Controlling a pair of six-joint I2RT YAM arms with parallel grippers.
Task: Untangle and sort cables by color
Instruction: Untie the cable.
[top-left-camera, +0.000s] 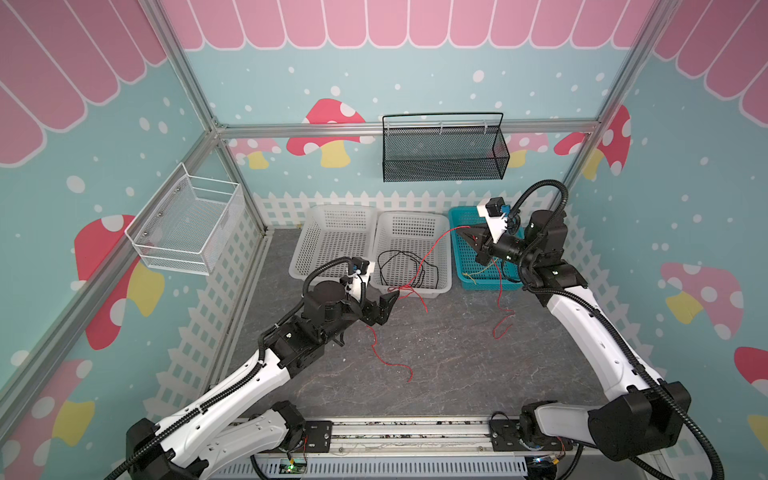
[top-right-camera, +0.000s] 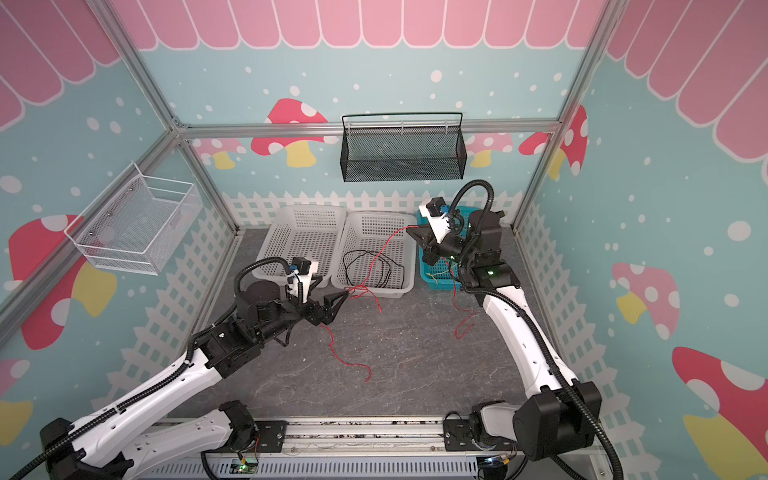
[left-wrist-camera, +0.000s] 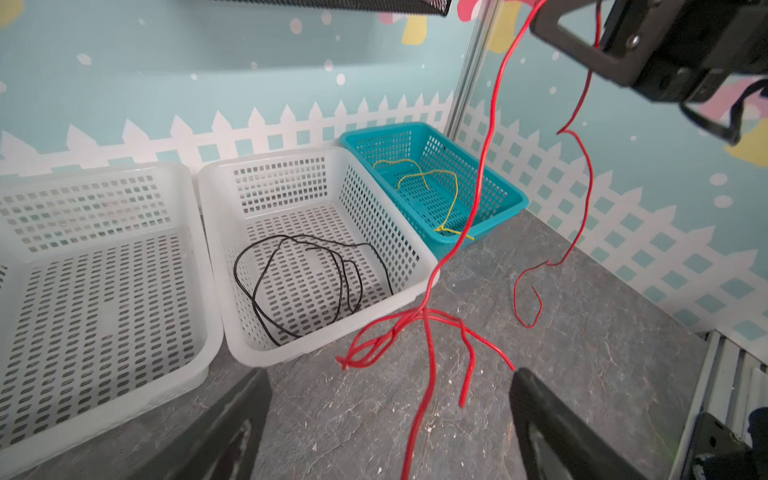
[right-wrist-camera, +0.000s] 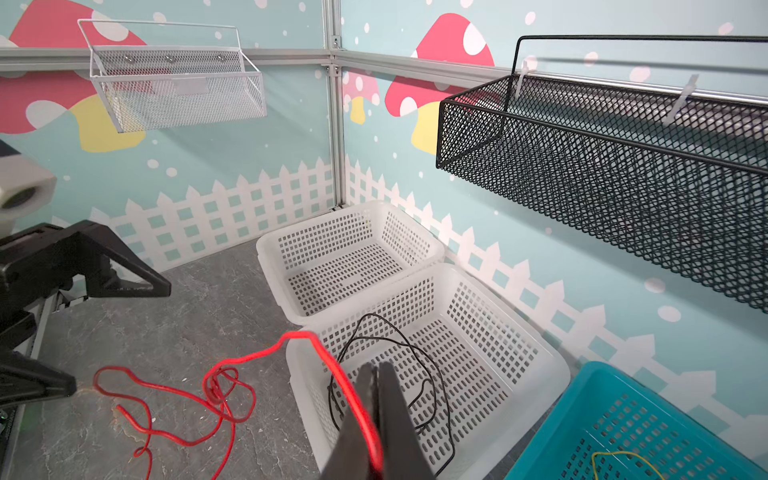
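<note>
I am on the red step. Far left, the left white basket (top-left-camera: 328, 249) is empty; I think the reds go there. My left gripper (top-left-camera: 390, 306) hangs with fingers wide apart, right by the red knot (left-wrist-camera: 415, 320) at the near edge of the middle white basket (top-left-camera: 446, 249), where the black cables (top-left-camera: 399, 266) lie. My right gripper (right-wrist-camera: 376, 370) is pinched tight on one of the red cables (top-left-camera: 436, 243), lifted near the blue-green basket (top-left-camera: 469, 278) that holds the yellow cables (left-wrist-camera: 428, 178). Next I should grab the knot and pull gently. I count three floor baskets and two grippers. The cables are too looped to count.
</note>
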